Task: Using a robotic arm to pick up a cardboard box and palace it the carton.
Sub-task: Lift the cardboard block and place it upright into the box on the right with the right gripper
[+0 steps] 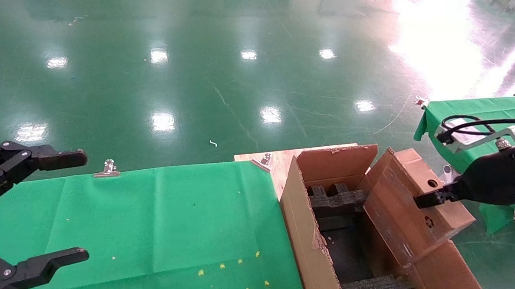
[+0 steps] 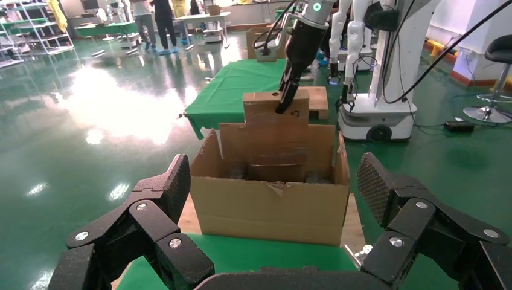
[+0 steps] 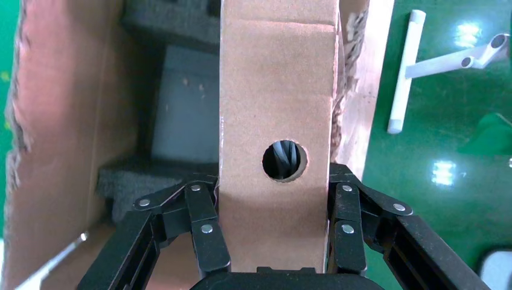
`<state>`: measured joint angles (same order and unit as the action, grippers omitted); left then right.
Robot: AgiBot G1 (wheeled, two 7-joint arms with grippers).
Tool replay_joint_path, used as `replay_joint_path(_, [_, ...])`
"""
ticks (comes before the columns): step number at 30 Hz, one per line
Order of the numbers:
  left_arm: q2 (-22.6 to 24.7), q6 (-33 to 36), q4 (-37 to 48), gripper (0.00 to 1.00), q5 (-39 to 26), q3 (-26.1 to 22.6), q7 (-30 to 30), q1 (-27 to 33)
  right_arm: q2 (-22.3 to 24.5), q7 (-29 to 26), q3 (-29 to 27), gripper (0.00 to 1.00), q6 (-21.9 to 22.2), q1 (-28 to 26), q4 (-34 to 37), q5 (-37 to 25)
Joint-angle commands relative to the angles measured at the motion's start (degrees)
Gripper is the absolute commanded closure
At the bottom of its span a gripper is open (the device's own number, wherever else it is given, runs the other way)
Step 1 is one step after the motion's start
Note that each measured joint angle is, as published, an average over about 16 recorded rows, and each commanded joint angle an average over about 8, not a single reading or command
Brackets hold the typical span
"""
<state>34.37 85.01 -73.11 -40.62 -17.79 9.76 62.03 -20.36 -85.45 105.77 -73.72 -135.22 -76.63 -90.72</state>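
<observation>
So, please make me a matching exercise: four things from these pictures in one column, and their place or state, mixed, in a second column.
Things
1. cardboard box
2. carton
3. left end effector
4. right end effector

States
A. open, holding nothing, above the green cloth
B. shut on the box's sides
C. held tilted above the carton
D. flaps open, black foam inserts inside

Pairs: 1-C, 2-D, 3-A, 4-B

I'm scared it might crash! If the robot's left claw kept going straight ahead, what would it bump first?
Probably the near wall of the carton: the open left gripper points squarely at it in its wrist view, nothing between.
</observation>
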Motion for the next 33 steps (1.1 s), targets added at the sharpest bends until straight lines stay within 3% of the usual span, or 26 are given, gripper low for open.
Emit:
replay_joint_path(1, [0.0,0.0,0.0,0.00,0.0,0.0,0.0,0.0,0.6,-2.3,0.2,1.00,0.7,0.4,-1.0,-0.2])
replay_joint_path(21, [0.0,0.0,0.0,0.00,0.0,0.0,0.0,0.0,0.3,-2.4,0.2,1.00,1.3,1.2,0.1,1.0])
replay_joint_path(33, [0.0,0.0,0.0,0.00,0.0,0.0,0.0,0.0,-0.5,-6.9,1.2,1.00,3.3,3.7,2.4,1.4])
